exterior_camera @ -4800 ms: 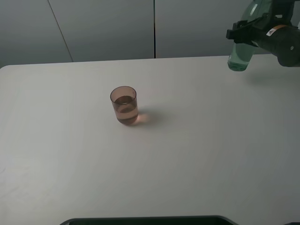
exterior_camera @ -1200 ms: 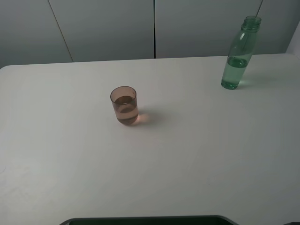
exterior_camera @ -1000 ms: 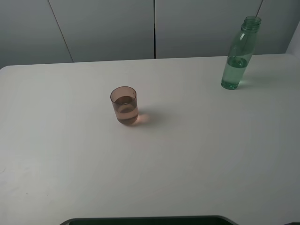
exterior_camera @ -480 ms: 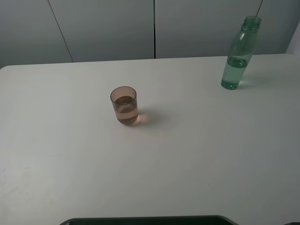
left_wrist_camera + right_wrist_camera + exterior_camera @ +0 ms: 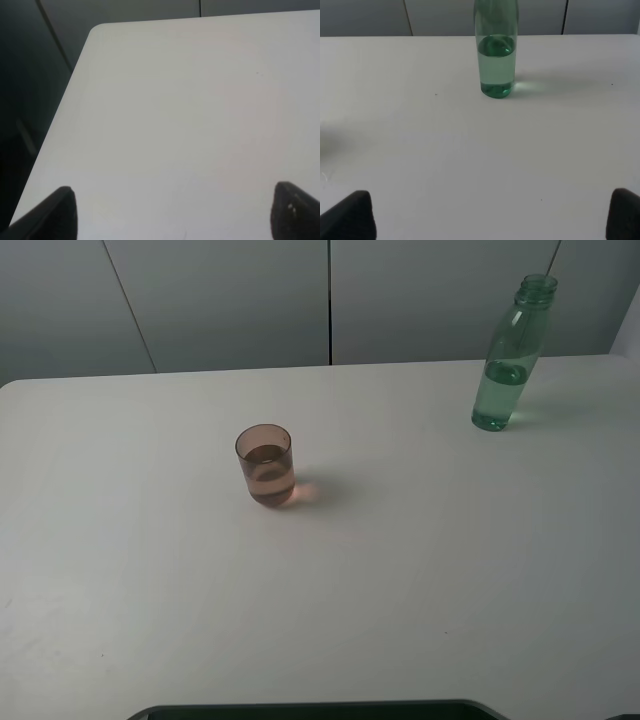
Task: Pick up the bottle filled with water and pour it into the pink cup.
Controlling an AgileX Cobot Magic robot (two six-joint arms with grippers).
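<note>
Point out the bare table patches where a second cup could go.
Nearly all of the white table is bare: the whole front half, the left side beyond the pink cup, and the wide stretch between cup and bottle. Nothing is crowded; only the bottle's far right corner is tight.

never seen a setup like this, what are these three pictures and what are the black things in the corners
These come from a robot with two arms, each ending in a gripper. One picture is taken by a camera mounted high above a white table. It shows a pink cup with some liquid in it near the middle, and an uncapped green bottle, partly filled with water, standing upright at the far right.

The other two pictures come from small cameras on the arms' wrists. The black shapes in the corners are the gripper fingers. The left gripper looks over bare table near its edge. The right gripper faces the bottle from some way off. Both grippers stand wide open and hold nothing.
</note>
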